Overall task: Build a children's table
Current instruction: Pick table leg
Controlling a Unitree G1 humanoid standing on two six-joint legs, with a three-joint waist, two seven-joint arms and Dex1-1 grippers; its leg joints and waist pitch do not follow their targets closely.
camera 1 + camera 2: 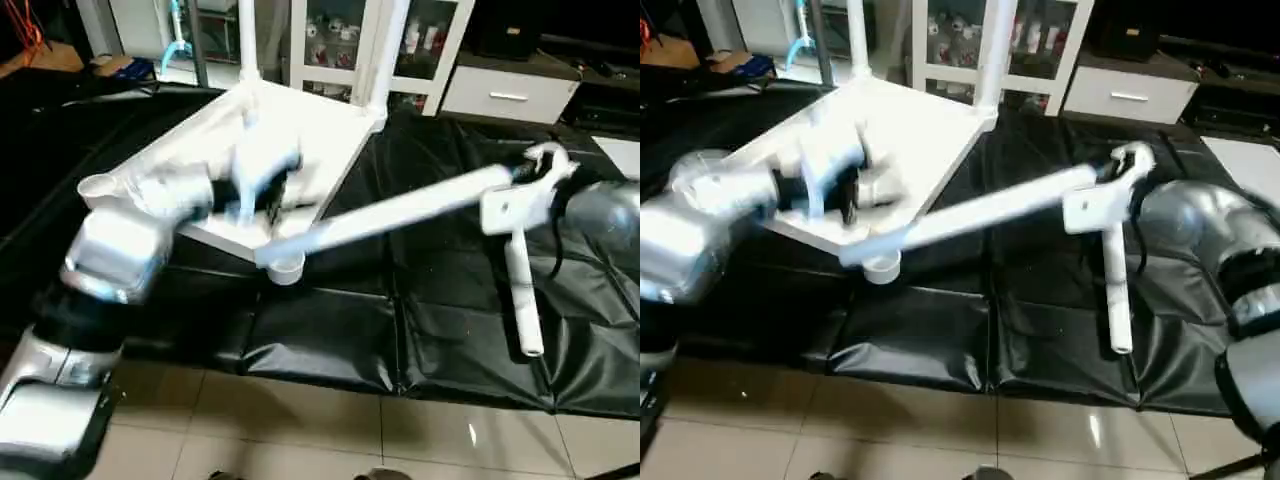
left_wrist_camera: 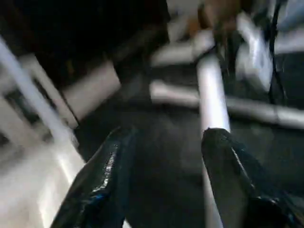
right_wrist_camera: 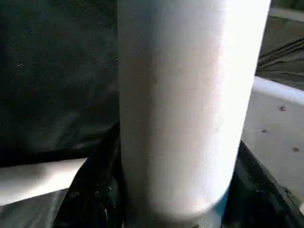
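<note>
Right pincer (image 3: 171,209) is clamping a white tube leg (image 1: 400,212), its far end reaching the near corner socket (image 1: 285,266) of the upturned tabletop (image 1: 300,130) lying on the black mat (image 1: 330,340). Left pincer (image 2: 164,183) is gaping wide, gripping nothing. A loose leg (image 1: 523,300) is lying nearby.

The tabletop (image 1: 300,130) and legs (image 1: 400,212) look like smooth white plastic. The black mat (image 1: 450,330) is wrinkled and glossy, the floor tiles (image 1: 300,430) shiny. The forearms (image 1: 120,250) look like brushed silver metal.

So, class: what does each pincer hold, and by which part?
The right pincer grips a white table leg near its outer end. The left pincer is open over the tabletop, holding nothing.
</note>
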